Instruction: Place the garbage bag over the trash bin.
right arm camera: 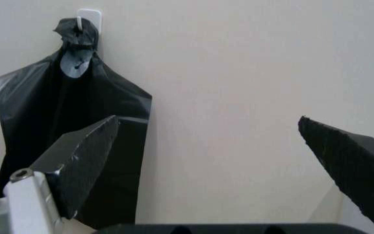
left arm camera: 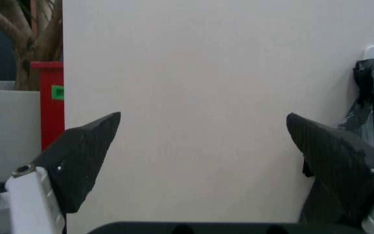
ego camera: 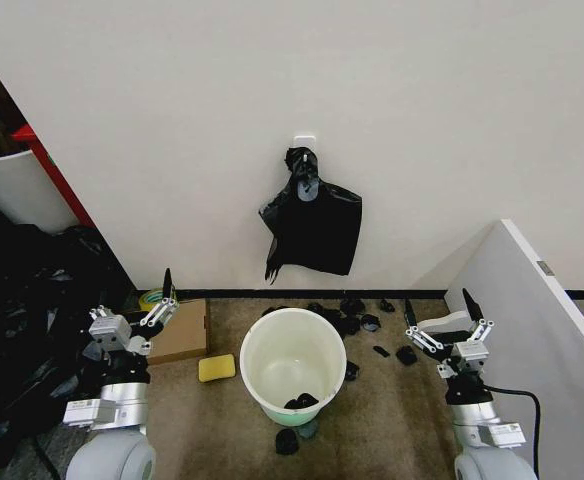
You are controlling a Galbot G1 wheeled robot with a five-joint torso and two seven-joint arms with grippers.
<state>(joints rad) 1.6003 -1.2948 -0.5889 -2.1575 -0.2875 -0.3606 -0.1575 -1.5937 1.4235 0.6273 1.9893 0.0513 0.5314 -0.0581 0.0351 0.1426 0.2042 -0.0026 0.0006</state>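
Observation:
The white trash bin [ego camera: 292,345] stands upright on the floor between my two arms, with a black scrap [ego camera: 302,401] lying inside it. The knotted black garbage bag with a grey patch hangs from a white hook on the wall above the bin; it appears in the right wrist view [right arm camera: 64,131] and at the edge of the left wrist view [left arm camera: 369,92]. My left gripper [ego camera: 134,300] [left arm camera: 203,117] and right gripper [ego camera: 439,308] [right arm camera: 206,118] are raised on either side of the bin, both open and empty.
A heap of black plastic [ego camera: 22,320] fills the left side below a white tub with red edging [ego camera: 12,185]. A cardboard box [ego camera: 180,332] and a yellow sponge [ego camera: 216,368] lie left of the bin. Black scraps [ego camera: 357,318] litter the floor behind it. A grey panel [ego camera: 532,310] stands on the right.

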